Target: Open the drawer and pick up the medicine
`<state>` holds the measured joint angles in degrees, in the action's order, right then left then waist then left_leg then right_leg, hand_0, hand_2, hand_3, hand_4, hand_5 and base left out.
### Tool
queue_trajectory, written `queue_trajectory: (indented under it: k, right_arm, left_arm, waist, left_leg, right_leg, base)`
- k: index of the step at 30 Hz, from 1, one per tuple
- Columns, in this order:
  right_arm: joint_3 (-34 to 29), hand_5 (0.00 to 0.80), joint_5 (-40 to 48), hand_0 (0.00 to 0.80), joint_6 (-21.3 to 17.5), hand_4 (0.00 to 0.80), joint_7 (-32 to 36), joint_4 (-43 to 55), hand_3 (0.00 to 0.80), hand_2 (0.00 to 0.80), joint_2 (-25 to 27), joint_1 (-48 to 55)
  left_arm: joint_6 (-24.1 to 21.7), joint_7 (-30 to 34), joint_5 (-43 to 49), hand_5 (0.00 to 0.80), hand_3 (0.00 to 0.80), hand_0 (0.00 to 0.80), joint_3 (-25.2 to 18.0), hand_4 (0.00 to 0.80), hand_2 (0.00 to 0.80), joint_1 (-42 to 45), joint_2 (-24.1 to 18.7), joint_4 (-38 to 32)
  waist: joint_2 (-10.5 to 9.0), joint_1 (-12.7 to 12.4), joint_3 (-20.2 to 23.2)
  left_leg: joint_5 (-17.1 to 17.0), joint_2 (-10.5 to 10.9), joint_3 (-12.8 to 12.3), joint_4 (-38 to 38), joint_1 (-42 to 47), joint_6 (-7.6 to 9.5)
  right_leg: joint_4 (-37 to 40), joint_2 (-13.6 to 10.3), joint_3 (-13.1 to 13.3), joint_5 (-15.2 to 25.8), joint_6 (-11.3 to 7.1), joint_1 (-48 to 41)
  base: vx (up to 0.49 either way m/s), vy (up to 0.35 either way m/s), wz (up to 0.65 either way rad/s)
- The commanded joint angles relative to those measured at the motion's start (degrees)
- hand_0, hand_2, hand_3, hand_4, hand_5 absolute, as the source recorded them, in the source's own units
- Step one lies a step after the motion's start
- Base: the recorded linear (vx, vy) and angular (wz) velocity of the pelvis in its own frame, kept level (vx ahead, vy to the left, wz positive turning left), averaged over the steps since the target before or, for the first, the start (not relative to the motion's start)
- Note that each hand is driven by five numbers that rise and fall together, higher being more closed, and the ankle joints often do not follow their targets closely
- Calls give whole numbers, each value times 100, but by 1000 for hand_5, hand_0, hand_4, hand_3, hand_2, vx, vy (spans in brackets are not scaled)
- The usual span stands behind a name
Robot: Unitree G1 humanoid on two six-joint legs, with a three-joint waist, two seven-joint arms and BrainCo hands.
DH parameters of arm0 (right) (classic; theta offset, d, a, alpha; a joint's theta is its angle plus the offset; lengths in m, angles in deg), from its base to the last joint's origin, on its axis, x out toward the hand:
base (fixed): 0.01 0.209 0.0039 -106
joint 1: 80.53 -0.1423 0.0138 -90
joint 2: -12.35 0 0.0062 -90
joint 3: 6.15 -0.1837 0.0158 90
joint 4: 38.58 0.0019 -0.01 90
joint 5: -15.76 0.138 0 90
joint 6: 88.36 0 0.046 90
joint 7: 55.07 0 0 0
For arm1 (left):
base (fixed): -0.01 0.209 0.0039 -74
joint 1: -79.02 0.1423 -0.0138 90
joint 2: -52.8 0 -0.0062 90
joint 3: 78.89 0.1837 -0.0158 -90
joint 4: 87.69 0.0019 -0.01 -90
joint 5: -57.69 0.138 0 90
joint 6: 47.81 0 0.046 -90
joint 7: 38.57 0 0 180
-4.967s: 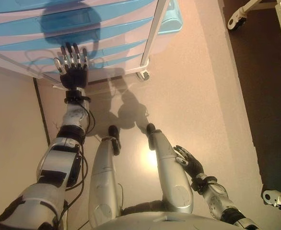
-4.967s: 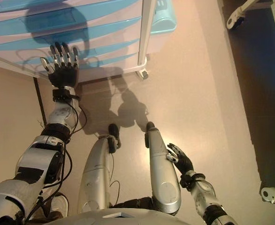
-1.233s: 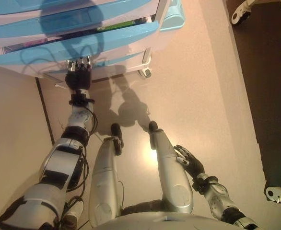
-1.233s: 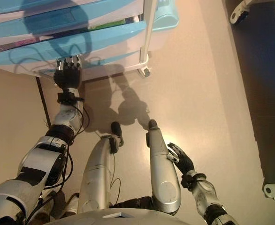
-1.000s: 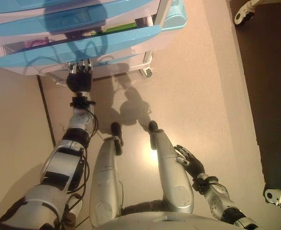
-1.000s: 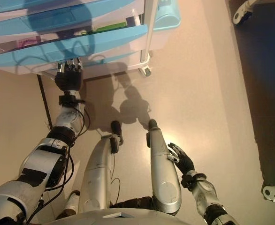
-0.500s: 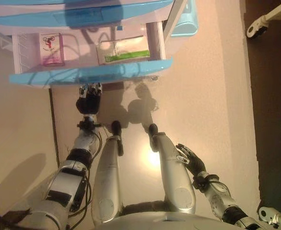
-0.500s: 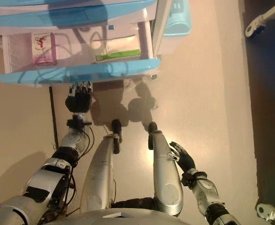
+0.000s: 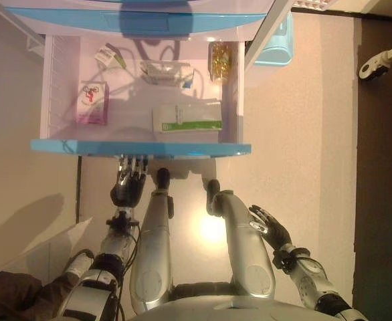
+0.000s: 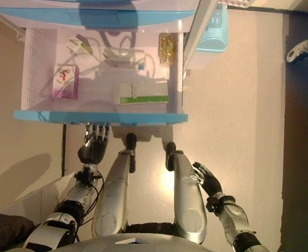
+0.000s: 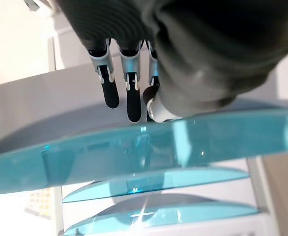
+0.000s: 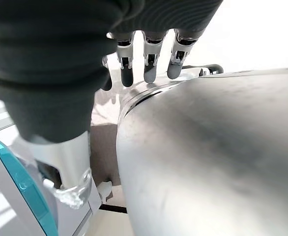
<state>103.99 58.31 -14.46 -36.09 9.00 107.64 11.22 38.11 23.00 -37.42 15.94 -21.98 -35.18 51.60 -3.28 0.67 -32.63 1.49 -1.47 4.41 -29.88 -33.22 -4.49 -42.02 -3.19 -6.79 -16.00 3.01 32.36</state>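
Showing drawer (image 9: 139, 146) contents — eye views only | left hand (image 10: 92, 149) below

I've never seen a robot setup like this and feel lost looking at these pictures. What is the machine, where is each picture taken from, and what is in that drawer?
This is a humanoid robot with two arms and fingered hands. The two wide pictures come from a stereo camera on its head, looking down. The two close-ups come from cameras on its wrists.

In front stands a plastic cabinet with the blue-fronted drawer pulled out. Inside lie a pink box, a white and green box, a yellowish packet, a clear packet and a small sachet.

The left hand sits just under the drawer front, fingers relaxed, holding nothing. The right hand hangs open and empty by the robot's side.
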Motion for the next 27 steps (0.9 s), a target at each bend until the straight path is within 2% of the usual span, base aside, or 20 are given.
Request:
queue_trajectory:
  k: [1,7,15,16,17,23,27]
  right_arm:
    - [-11,0,-221,0,-32,0,181,654,0,0,-65,537]
    - [-158,0,-321,0,-72,0,244,554,0,0,-109,648]
    - [-323,0,-443,0,-240,0,348,453,0,0,-80,875]
    - [-335,0,-446,0,-261,0,351,428,0,0,-86,885]
    - [-354,0,-441,0,-266,0,355,407,0,0,-87,890]
    - [-491,0,-458,0,-310,0,168,185,0,0,-142,930]
    - [-653,0,-817,0,-591,0,-1065,-168,0,0,-146,852]
  left_arm:
    - [240,-38,385,800,800,800,-85,800,800,581,67,-51]
    - [574,-362,764,800,800,800,-175,800,800,993,106,162]
    - [751,-856,588,800,800,800,-399,800,800,1464,111,256]
    - [764,-981,589,424,424,424,-424,424,424,1494,109,276]
    - [795,-1093,622,0,0,0,-456,0,0,1525,113,319]
    - [871,-2160,1022,0,0,0,-687,0,0,1654,122,749]
    - [593,-2539,1555,0,0,0,-828,0,0,1654,133,959]
  waist:
    - [-10,-75,284]
    - [34,-153,284]
    - [174,-215,284]
    - [188,-220,284]
    - [200,-227,284]
    - [248,-221,284]
    - [282,-199,285]
  left_leg:
    - [593,375,-446,98,220,729]
    - [554,389,-412,133,290,728]
    - [552,446,-392,52,294,746]
    - [555,457,-384,31,293,749]
    - [559,471,-375,6,289,753]
    - [586,515,-393,-86,387,767]
    - [590,518,-429,-44,519,773]
  right_leg:
    - [-351,130,-247,-208,20,-35]
    - [-346,77,-320,-213,12,-114]
    - [-376,3,-376,-238,30,-150]
    - [-389,-5,-380,-240,29,-151]
    - [-399,-12,-381,-243,33,-156]
    - [-473,-57,-384,-248,31,-224]
    - [-420,-92,-357,-214,7,-323]
  base:
    - [23,-27,11]
    - [13,0,9]
    - [18,28,7]
    - [26,19,5]
    - [30,19,4]
    - [45,7,7]
    - [47,8,1]
